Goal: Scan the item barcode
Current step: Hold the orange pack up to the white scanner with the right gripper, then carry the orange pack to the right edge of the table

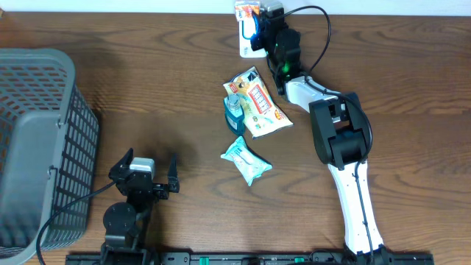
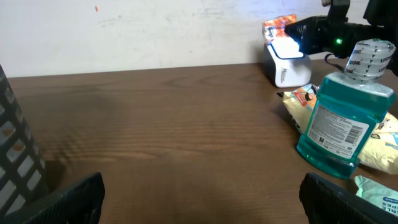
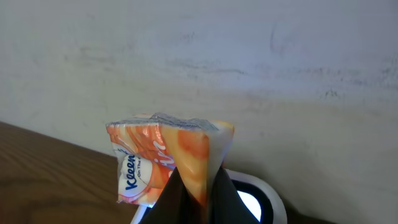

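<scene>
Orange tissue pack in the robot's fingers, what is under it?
A white barcode scanner with a glowing window sits below the orange tissue pack. The dark right gripper hides the scanner's middle.

Dark brown wood-grain worktop [image 1: 147, 96], grey lattice basket [image 1: 44, 132], orange-and-white tissue pack [image 3: 168, 155] with blue lettering, white scanner [image 2: 286, 65] with a blue glow, teal bottle [image 2: 345, 121] with white cap and label, cream bag [image 1: 261, 103] with red print, pale teal-and-white pouch [image 1: 246, 160], off-white wall [image 3: 217, 50].
</scene>
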Motion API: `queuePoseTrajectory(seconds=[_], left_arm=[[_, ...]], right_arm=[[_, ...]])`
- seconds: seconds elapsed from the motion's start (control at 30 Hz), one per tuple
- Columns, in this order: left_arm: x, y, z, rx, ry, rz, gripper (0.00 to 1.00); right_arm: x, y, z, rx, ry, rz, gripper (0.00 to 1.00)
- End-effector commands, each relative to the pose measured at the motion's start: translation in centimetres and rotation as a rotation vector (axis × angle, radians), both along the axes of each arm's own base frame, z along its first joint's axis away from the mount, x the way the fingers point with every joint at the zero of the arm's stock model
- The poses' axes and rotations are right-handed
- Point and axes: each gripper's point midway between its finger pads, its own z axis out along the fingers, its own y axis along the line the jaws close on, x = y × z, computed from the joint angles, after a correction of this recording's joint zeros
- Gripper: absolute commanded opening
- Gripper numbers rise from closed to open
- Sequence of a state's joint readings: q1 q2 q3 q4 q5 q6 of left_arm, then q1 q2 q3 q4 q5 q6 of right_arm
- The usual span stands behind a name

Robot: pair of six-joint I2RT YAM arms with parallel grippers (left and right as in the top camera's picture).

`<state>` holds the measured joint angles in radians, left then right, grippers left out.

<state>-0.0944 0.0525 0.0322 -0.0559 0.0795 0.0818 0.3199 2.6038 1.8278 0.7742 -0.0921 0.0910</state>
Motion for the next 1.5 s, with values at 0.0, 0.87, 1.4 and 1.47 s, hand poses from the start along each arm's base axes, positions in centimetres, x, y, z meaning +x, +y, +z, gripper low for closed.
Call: queuePoseTrajectory(seconds=[0.0, 0.87, 1.4, 1.47], left_arm=[[-0.2, -0.2, -1.5, 0.000, 0.046, -0.011, 1.00], [-0.2, -0.2, -1.5, 0.000, 0.046, -0.011, 1.00], [-0.2, -0.2, -1.5, 0.000, 0.046, -0.011, 1.00], [-0.2, -0.2, -1.5, 0.000, 0.046, -0.011, 1.00]], right_arm=[[0.0, 0.6, 3.0, 0.011, -0.017, 0.031, 0.01], [-20.3, -38.7, 13.9, -0.570, 0.792, -1.154, 0.02], [-32.3, -57.6, -5.4, -0.093, 1.223, -1.468, 0.01], [-33.2, -58.7, -4.8, -0.073, 1.215, -1.497, 0.01]])
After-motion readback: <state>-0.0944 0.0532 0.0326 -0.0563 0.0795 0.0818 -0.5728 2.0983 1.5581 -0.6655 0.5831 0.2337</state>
